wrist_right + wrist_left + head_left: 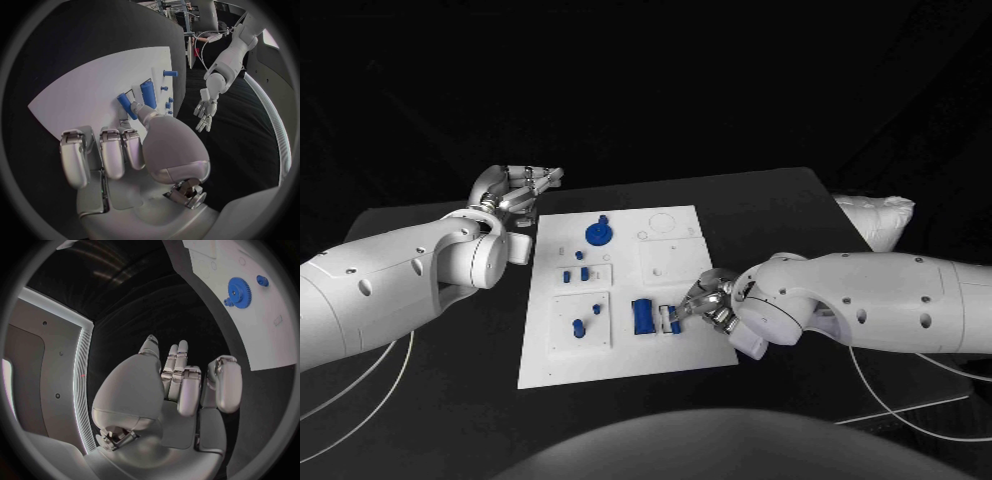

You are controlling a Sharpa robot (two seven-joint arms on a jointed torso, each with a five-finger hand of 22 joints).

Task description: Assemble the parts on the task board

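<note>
So the white board (625, 300) sits mid-table on the black table (776, 200), and the blue bits are spread over it. Big blue gear (599, 233) is near the far end w/ a tiny blue piece just beside it; the gear also shows in my left wrist cam (238, 290). Couple of small blue pegs (577, 273) sit in the little plate below that, and more blue pegs (584, 320) stand in the bigger square plate nearer me. Closest to my right hand there's a blue block (643, 315), w/ a second thinner blue piece (671, 319) right next to it.

My right hand (708, 300) is at the board's right edge, fingers curled, and the thumb tip looks like it's touching that thinner blue piece; from the wrist cam (134, 160) it looks pinched against it, but I can't tell 100% if it's really clamped or just resting there.

My left hand (516, 190) is off the board, over the table by the far-left corner, fingers only slightly open, holding nothing; same in the wrist cam (178, 385).
</note>
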